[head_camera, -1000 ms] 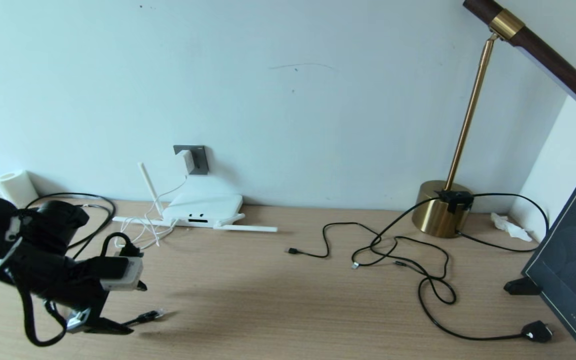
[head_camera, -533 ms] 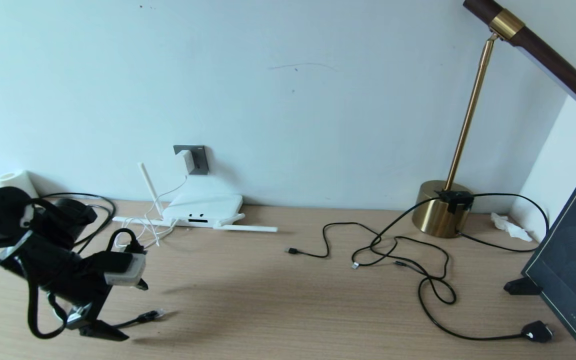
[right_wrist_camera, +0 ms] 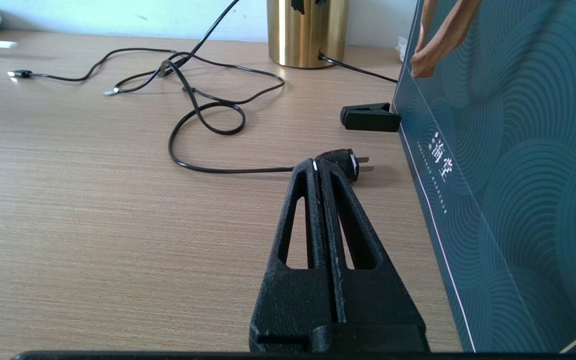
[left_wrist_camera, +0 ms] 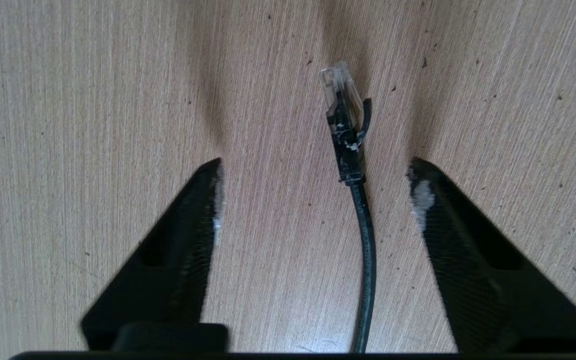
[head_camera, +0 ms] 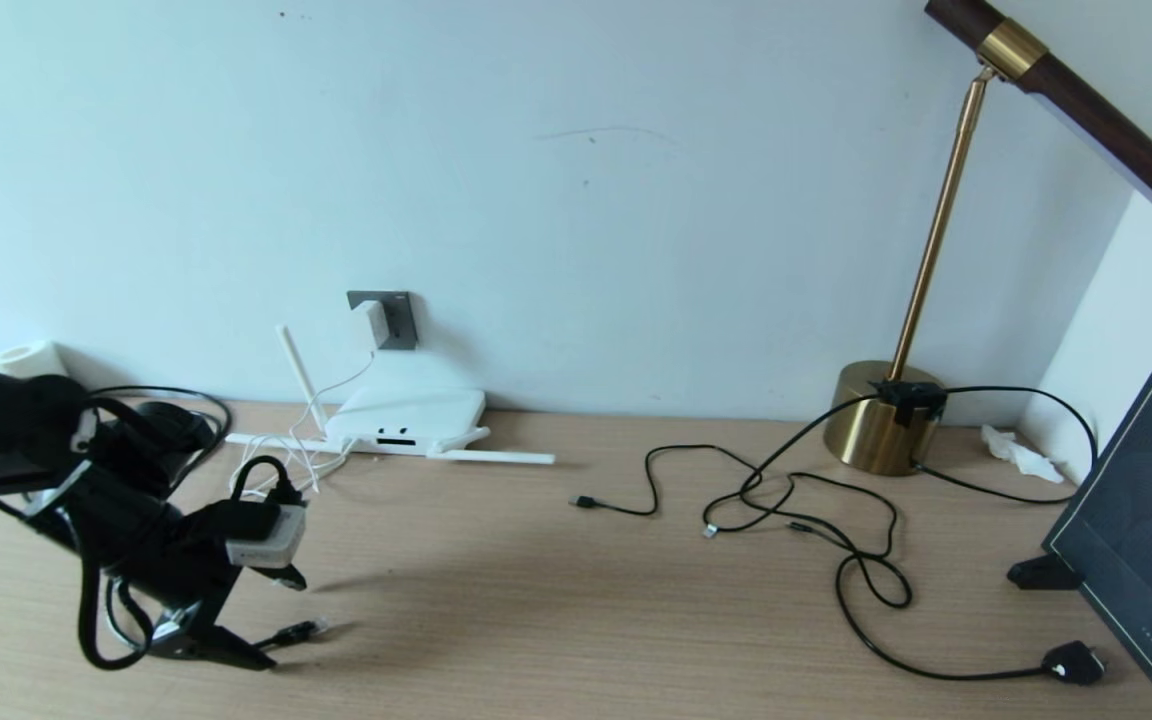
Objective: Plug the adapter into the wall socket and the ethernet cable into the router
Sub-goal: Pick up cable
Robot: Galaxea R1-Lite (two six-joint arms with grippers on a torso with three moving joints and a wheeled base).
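Against the pale wall, the adapter (head_camera: pixel 370 322) already sits in the wall socket (head_camera: pixel 394 318) — the ethernet cable (left_wrist_camera: pixel 350 131) lies unplugged between the left gripper's (left_wrist_camera: pixel 315 181) spread, empty fingers; right gripper (right_wrist_camera: pixel 321 167) clenched, idle.

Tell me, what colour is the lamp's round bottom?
Shiny gold; the lamp base shows best in the right wrist view.

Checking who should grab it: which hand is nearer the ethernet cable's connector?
Left. The left hand is open, its fingers either side of the ethernet cable on the desk. The right hand is shut, near the black plug by the dark bag, far off.
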